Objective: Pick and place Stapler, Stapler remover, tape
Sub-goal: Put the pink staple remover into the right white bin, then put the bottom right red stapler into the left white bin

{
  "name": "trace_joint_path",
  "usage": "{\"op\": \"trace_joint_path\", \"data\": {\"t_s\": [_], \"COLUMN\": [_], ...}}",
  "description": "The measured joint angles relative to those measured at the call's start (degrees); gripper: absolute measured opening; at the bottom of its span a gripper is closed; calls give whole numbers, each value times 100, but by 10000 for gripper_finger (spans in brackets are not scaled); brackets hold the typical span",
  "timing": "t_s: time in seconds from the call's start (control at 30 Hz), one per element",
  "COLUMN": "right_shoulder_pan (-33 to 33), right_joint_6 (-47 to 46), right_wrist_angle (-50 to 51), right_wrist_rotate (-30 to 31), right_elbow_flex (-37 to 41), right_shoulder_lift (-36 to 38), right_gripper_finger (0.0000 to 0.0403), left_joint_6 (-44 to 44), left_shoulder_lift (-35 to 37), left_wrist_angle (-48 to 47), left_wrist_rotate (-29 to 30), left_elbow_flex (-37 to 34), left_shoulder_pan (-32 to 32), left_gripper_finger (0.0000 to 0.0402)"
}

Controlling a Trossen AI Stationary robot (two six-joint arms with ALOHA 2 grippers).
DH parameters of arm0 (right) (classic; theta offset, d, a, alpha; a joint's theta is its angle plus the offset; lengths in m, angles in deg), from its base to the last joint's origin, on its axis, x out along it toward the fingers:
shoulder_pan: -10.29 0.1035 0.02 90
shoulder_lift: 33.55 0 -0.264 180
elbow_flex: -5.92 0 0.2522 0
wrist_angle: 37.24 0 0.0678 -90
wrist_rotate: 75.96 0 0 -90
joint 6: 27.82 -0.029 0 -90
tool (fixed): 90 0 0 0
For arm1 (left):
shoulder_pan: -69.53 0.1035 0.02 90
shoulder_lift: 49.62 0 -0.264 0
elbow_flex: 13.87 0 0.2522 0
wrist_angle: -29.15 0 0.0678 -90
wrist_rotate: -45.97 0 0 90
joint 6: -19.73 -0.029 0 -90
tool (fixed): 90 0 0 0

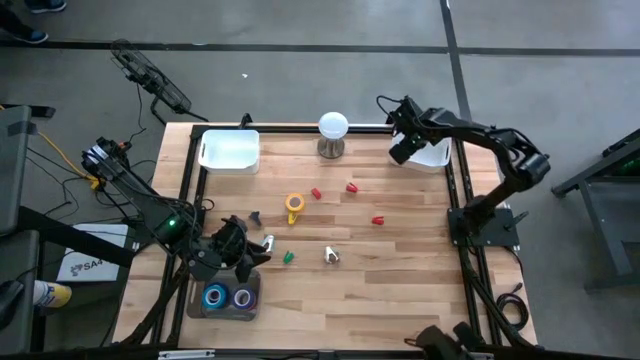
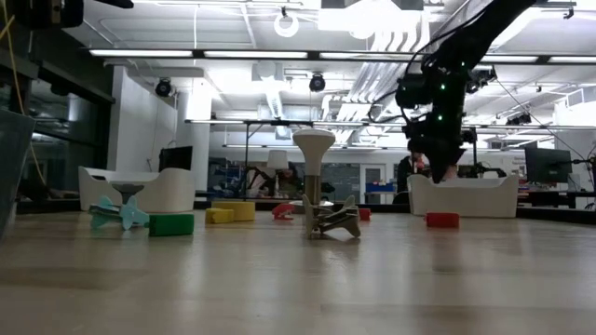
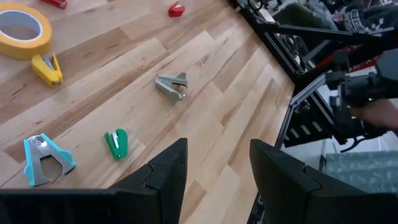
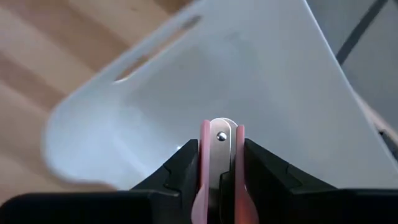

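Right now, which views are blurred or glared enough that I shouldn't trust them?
Right wrist view: the white bin is soft and out of focus; the pink staple remover in the right gripper is sharp. Low view: ceiling lights glare, foreground table blurs. Left wrist view: sharp on the grey staple remover. High view: evenly lit.

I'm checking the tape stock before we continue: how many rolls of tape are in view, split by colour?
Blue tape roll: 1
Purple tape roll: 1
Yellow tape roll: 1
Total: 3
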Motion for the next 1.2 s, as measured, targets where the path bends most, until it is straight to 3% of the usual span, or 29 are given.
{"op": "trace_joint_path", "data": {"t_s": [0.4,0.57,0.77,0.97,1.2], "right_shoulder_pan": [-199,-201,-199,-199,-197], "right_joint_6": [-1079,-1089,-1090,-928,-746], "right_wrist_angle": [-532,-489,-509,-512,-523], "right_wrist_rotate": [-613,-61,-410,-367,-417], "right_elbow_flex": [279,308,308,310,310], "right_shoulder_lift": [-182,-182,-182,-125,492], "right_gripper_finger": [109,122,152,195,212], "left_joint_6": [39,125,170,254,256], "left_shoulder_lift": [0,0,0,0,0], "left_wrist_angle": [0,0,1,4,2], "left_wrist_rotate": [45,48,56,54,54], "left_elbow_flex": [0,0,0,0,0], "left_shoulder_pan": [0,-1,-1,-1,0], "left_gripper_finger": [170,170,170,170,170]}}
